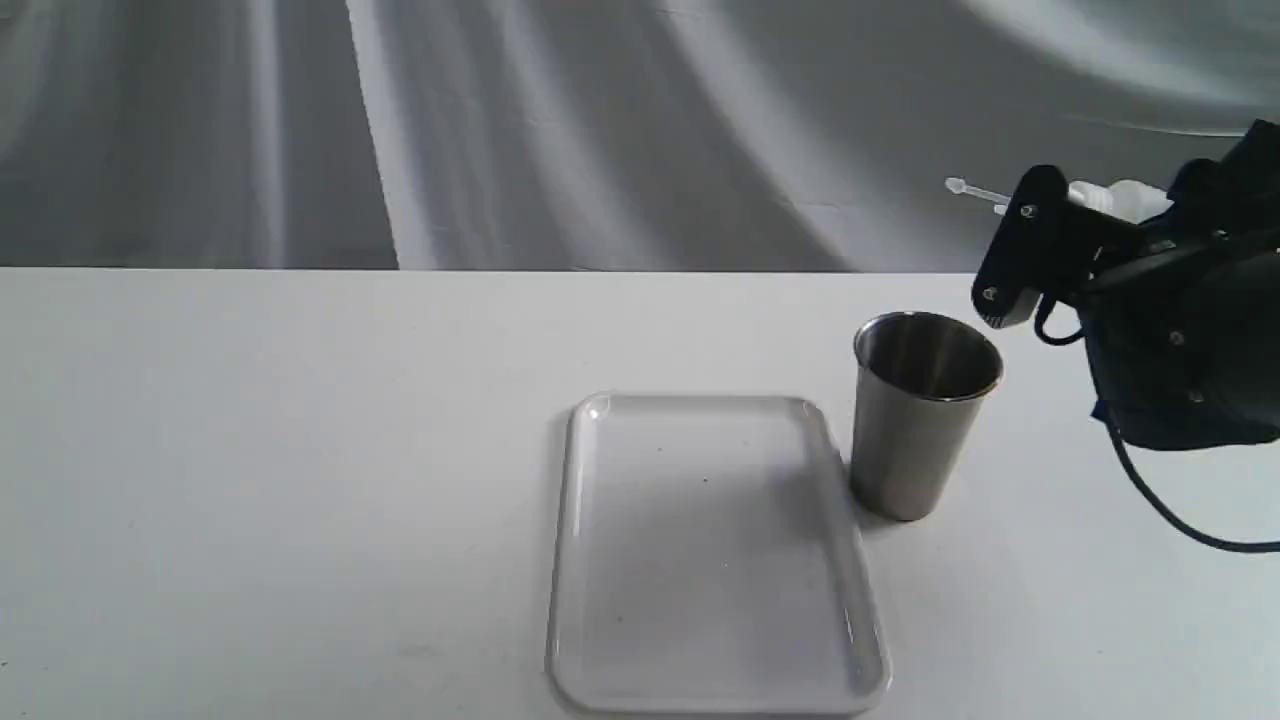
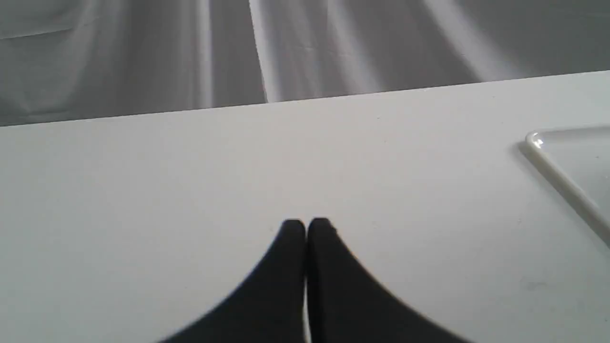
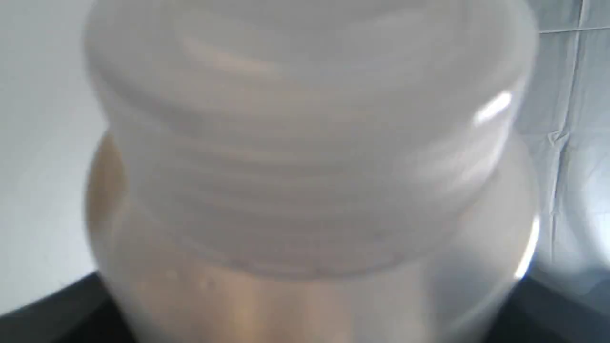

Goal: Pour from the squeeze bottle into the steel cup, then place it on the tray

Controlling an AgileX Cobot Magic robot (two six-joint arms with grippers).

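Observation:
The squeeze bottle (image 1: 1118, 198) is tipped almost level, high at the right, with my right gripper (image 1: 1050, 240) shut on it. Its thin capped tip (image 1: 962, 186) points left, above the right side of the steel cup (image 1: 922, 415); no stream shows. The right wrist view is filled by the bottle's whitish threaded shoulder (image 3: 305, 143), with amber liquid below it. The cup stands upright just right of the white tray (image 1: 715, 560), which holds nothing. My left gripper (image 2: 305, 225) is shut and holds nothing, well above the table; it is out of the exterior view.
A white table (image 1: 250, 480) carries everything, and a grey draped cloth (image 1: 600, 130) hangs behind its far edge. A black cable (image 1: 1160, 505) loops down from the right arm. One corner of the tray (image 2: 562, 176) shows in the left wrist view.

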